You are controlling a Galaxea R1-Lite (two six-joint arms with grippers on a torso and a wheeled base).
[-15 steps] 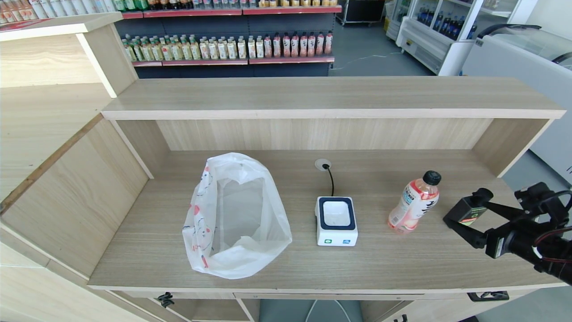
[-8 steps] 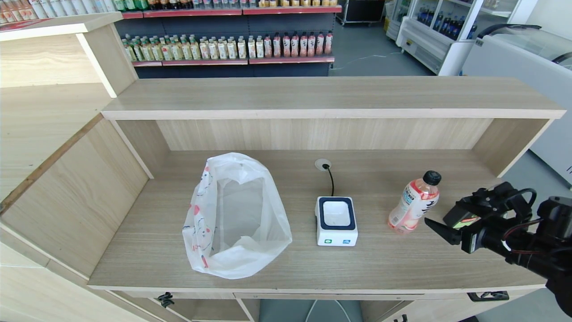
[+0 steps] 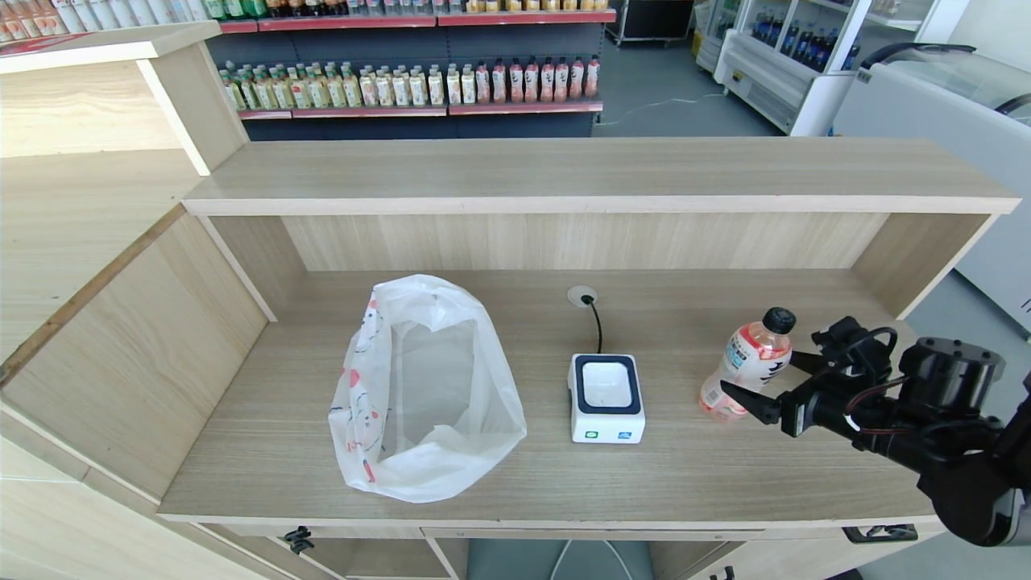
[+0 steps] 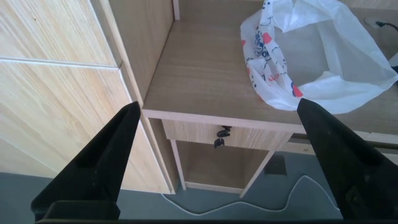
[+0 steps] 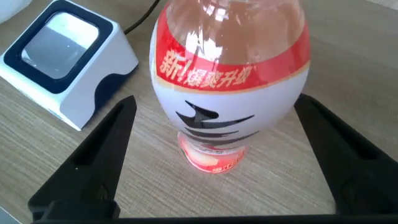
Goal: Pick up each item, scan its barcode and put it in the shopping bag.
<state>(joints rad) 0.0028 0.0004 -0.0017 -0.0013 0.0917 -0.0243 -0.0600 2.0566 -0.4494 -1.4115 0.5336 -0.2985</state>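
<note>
**Open Pincer Brackets a Full Bottle at the Checkout Counter**

My right pincer [image 3: 759, 375] hangs released at the right end of the light wooden counter [image 3: 644, 475]. Its two black fingers [image 5: 87, 162] stand on either side of a clear plastic bottle [image 3: 745, 366] of pink drink with a black cap and a white-and-red label. The bottle stands upright, to the right of the white box scanner [image 3: 606, 397] with the dark-framed window, and apart from it. The thin white plastic shopping bag [image 3: 427, 387], printed in red, sits open-mouthed to the left of the scanner. In the wrist view there is a gap between one finger and the label; on the other side I cannot tell whether finger and bottle touch. My left pincer [image 4: 219, 104] is likewise spread wide, holding nothing, off the counter's near left corner.

The drink seems to reach the shoulder, so I expect a fair weight for the bottle's size. The thin wall will probably give under a hard squeeze, and the glossy label film looks slippery. The round body could also twist between flat fingers. The best hold, I judge, is across the labelled middle, below the shoulder and above the narrow foot, firm but not crushing. I cannot see the barcode from here, so my fingers may cover it.
</note>
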